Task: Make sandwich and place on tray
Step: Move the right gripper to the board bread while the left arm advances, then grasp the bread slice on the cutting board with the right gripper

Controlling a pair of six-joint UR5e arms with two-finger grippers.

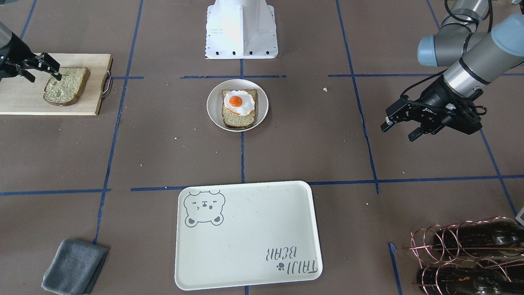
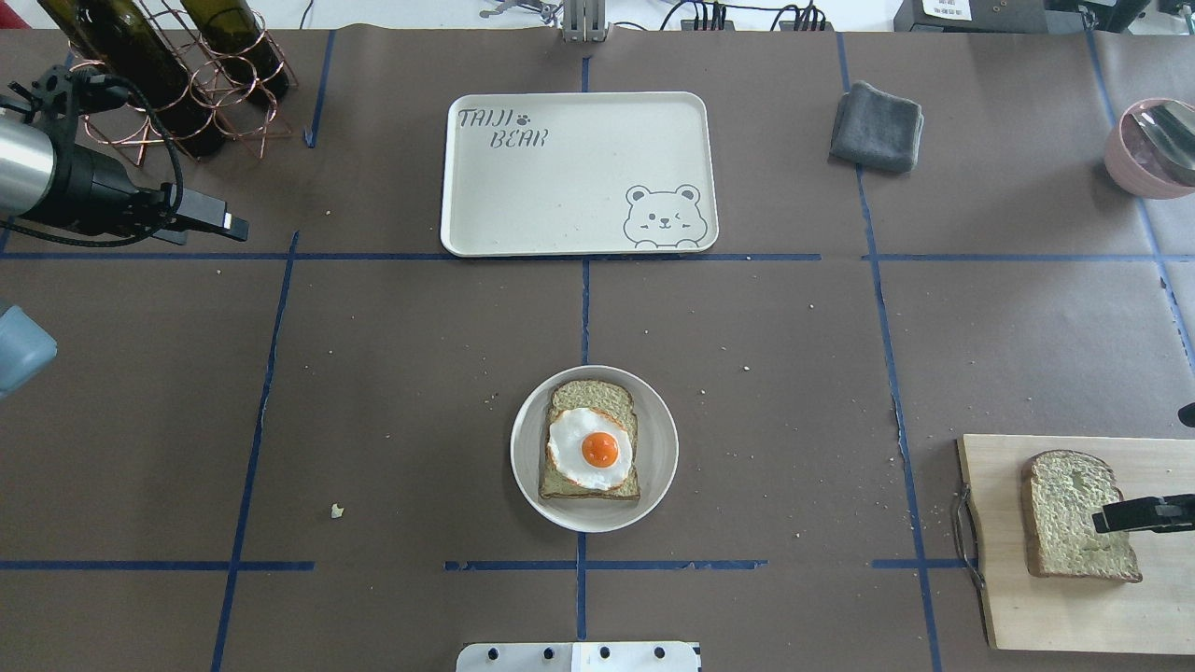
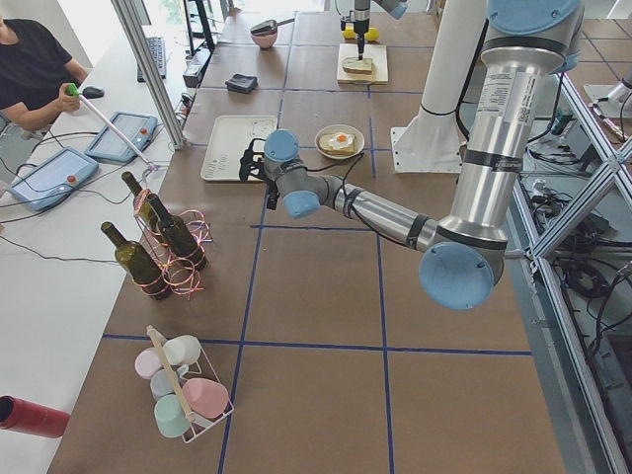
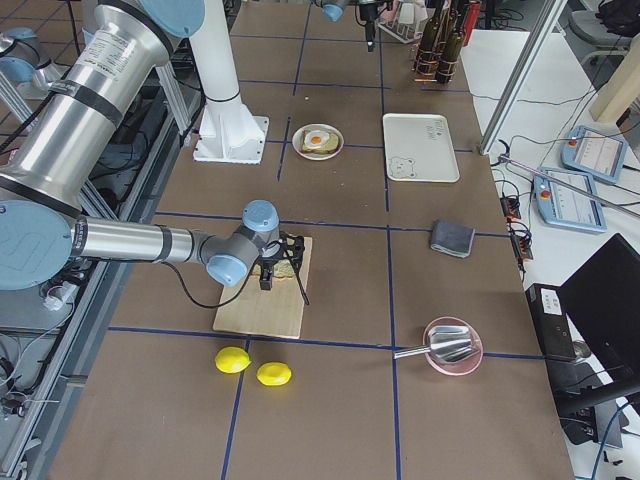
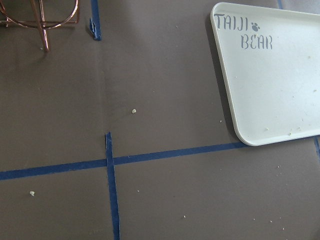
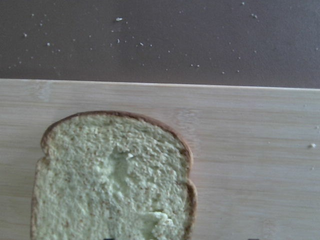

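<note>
One bread slice [image 1: 239, 119] with the fried egg [image 1: 236, 101] on top lies on a small round white plate [image 1: 214, 116] at the table's middle. A second bread slice [image 1: 67, 86] lies on the wooden cutting board [image 1: 24, 100]; it also fills the right wrist view [image 6: 110, 180]. My right gripper [image 1: 43, 76] hangs open just above this slice, one fingertip near its top. The tray [image 1: 245, 246] stands bare on the operators' side and shows in the left wrist view [image 5: 270, 85]. My left gripper [image 1: 396, 133] is open and empty, held above the table, apart from everything.
A grey folded cloth [image 1: 73, 266] lies near the tray's corner. A copper wire rack with wine bottles [image 1: 470, 254] stands by my left arm. A pink bowl with a spoon [image 2: 1153, 145] and two lemons [image 4: 250, 367] lie beyond the cutting board. The robot's base [image 1: 241, 28] stands behind the plate.
</note>
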